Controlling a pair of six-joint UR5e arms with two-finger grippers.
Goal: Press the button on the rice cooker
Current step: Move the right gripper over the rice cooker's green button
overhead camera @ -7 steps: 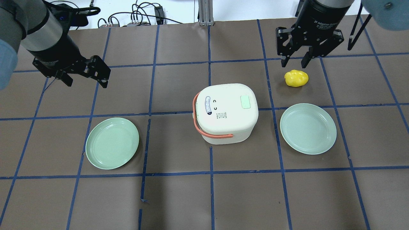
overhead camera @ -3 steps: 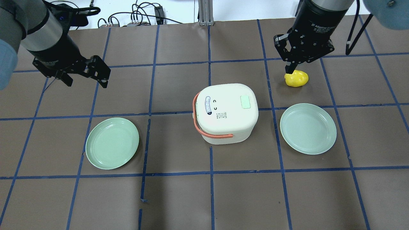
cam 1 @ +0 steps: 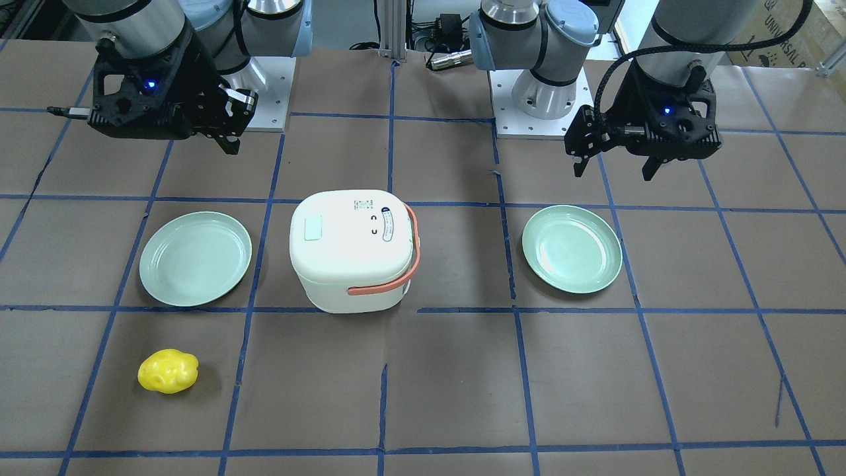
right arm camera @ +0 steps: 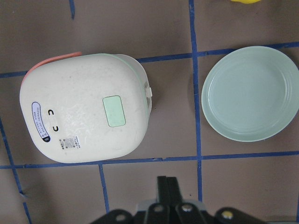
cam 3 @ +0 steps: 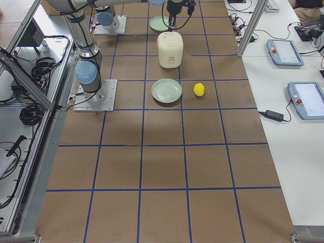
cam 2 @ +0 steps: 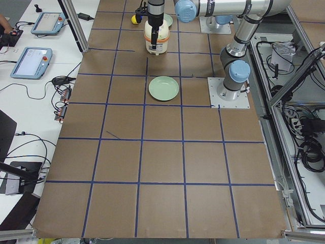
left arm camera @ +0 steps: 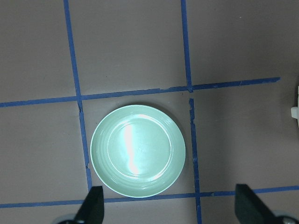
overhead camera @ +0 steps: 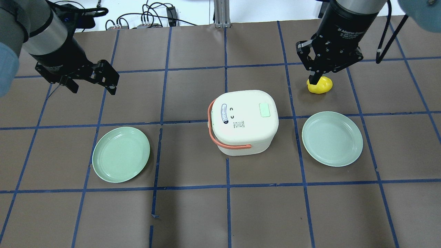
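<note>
brown paper table [overhead camera: 193,213] gridded in blue tape. at its middle, a cream rice cooker [overhead camera: 241,139] with an orange handle [overhead camera: 211,129], lid [overhead camera: 241,100] down. on the lid toward the robot's right, the pale green rectangular button [overhead camera: 264,110], untouched. flanking it, left plate [overhead camera: 121,154] and right plate [overhead camera: 332,138], both pale green. beyond the right plate, a lumpy yellow toy [overhead camera: 324,86].

right gripper [overhead camera: 314,78] held high above the table, fingers [right arm camera: 162,189] pressed together into one blunt tip, clamped on nothing. well apart from the cooker, seen below and ahead through the wrist camera. left gripper [overhead camera: 93,88] hanging near the left plate, fingers [left arm camera: 93,207] spread wide, empty.

looks like the approach step: poking tip formed, press not yet begun. next, most likely: carry that tip across until square over the green button, then straight down, gently and dead centre, to avoid skidding on the rounded lid or shoving the cooker sideways.

compared with a second ago: right fingers splayed then, shut now, wrist turned a little. left arm, cooker, plates and toy unchanged.
</note>
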